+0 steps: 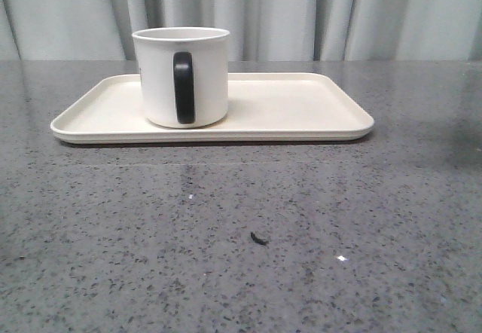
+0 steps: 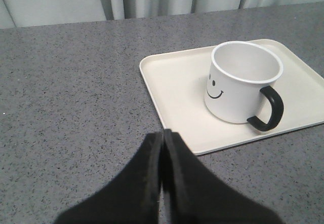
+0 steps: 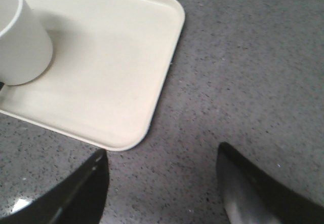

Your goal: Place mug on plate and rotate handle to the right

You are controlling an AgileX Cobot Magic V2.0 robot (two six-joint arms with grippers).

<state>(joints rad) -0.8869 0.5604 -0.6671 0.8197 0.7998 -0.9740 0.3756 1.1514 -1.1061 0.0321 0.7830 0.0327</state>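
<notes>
Mug [image 1: 181, 77] and plate [image 1: 301, 111] are seen together on the grey speckled table [image 1: 241, 235], the mug standing upright on the left half of the plate, well inside the low rim. The placing step is judged to be done; what remains is the turning of the handle [image 1: 183, 87], which in the front view points straight toward the camera, not to the right. The next move is judged to call for a grip on the mug's wall or rim, or a push on the handle, and a rotation of about a quarter turn without the mug being dragged off the plate or tipped. The left hand [image 2: 163, 148] is held with its fingers pressed together and nothing between them, hovering over the table just short of the plate's near corner. The right hand [image 3: 162, 183] is spread apart and empty, poised over bare table beside the plate's other end, well apart from the mug. The mug is shown as a white cylinder with a thin rolled rim and an empty interior; a black smiley face is printed on the side turned toward the left wrist camera, and the black C-shaped handle stands out sharply against the body. The plate appears cream-white, rectangular, with rounded corners, and much wider than the mug.
</notes>
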